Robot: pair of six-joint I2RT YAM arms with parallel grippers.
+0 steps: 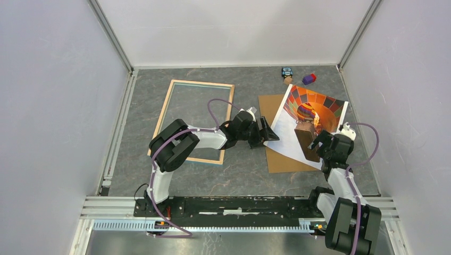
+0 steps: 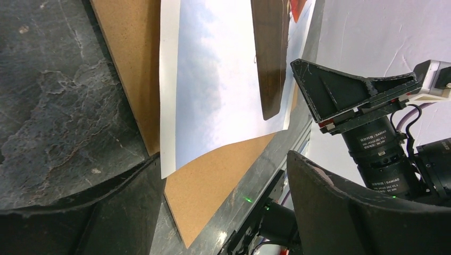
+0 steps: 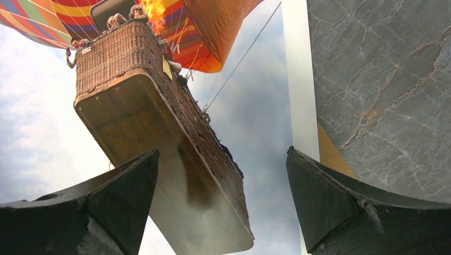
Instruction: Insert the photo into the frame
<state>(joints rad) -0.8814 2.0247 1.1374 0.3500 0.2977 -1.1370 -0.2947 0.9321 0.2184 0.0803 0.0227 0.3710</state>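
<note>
- Hovering over the near right part of the photo [image 1: 308,103], the right gripper [image 1: 318,139] has its jaws spread wide and holds nothing. Its wrist view shows one finger above the brown basket and the other above the white border.
- Beside that gripper, to its left, the left gripper [image 1: 268,133] points at the photo's left edge. Its jaws also stand apart and empty, with the print's near corner just ahead of them.
- The photo lies bowed and face up, skewed on the hardboard sheet [image 1: 279,159]. Its pale sky end is nearest the grippers and its orange-red balloon end points away from them. From above its sides look almost equal, so I cannot tell its long axis.
- Behind the left gripper, under that arm, the frame [image 1: 202,83] lies flat on the table [image 1: 239,175], pale wood up, with its long axis running near to far.
- Beyond both grippers sit a small figure [image 1: 287,75] and a purple block [image 1: 309,79].
</note>
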